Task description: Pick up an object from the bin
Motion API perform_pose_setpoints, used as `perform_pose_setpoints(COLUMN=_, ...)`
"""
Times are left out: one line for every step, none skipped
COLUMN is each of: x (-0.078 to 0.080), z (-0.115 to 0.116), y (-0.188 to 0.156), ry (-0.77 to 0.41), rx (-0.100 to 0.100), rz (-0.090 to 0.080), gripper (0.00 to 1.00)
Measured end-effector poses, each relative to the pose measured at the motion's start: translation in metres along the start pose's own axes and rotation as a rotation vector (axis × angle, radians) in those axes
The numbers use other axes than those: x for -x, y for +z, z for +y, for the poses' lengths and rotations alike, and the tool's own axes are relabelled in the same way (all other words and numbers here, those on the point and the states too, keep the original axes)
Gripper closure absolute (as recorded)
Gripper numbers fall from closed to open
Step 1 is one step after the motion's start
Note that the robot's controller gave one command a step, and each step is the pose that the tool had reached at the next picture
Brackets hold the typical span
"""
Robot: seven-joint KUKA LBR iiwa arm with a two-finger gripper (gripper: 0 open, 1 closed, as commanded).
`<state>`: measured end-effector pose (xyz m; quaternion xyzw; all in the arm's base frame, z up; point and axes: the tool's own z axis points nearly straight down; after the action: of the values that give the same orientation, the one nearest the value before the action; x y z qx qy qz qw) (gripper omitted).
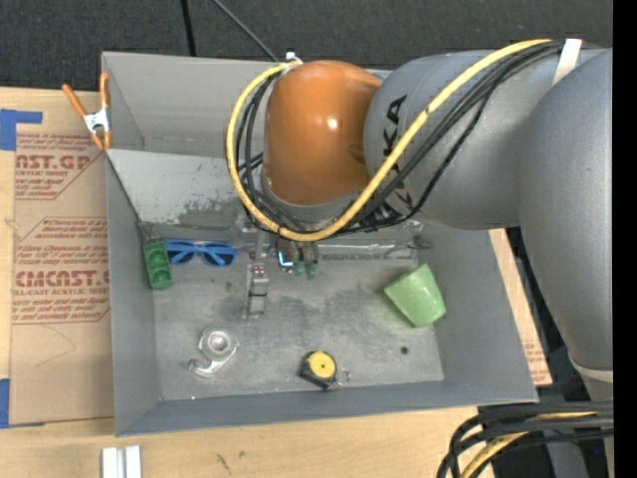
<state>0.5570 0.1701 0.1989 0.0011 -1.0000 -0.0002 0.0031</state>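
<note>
Sunglasses (202, 255), blue-framed, lie flat on the grey floor in the left half of the bin (129, 366), close under the foot of its sloping back wall. They are the thing nearest my gripper (267, 285), which hangs low over bare floor just to their right, about the middle of the bin. I cannot tell whether it touches them. Nor can I tell whether my gripper is spread or pressed shut. My orange cover (314, 142) bulges above it and hides most of it, with yellow and black cables (241, 157) looped round that cover. Just left of the blue frame a dark green ribbed block (156, 265) sits by the left wall, so close to the frame's end that I cannot say whether the two touch. Nearer the front wall and left of the middle lies a clear plastic piece (214, 349) with a round opening. To its right, close to the front wall, is a small round yellow-and-black thing (318, 367). Well apart from all of these, in the right half of the floor, a light green cup (416, 295) lies tipped on its side. My grey arm (498, 137) comes in from the right, passing over the bin's right side.
</note>
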Motion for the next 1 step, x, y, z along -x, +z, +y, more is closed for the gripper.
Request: perform_pose_setpoints(x=-0.0181, z=0.0124, y=0.1097, ry=-0.321, rx=-0.001, rz=-0.002, gripper=0.0)
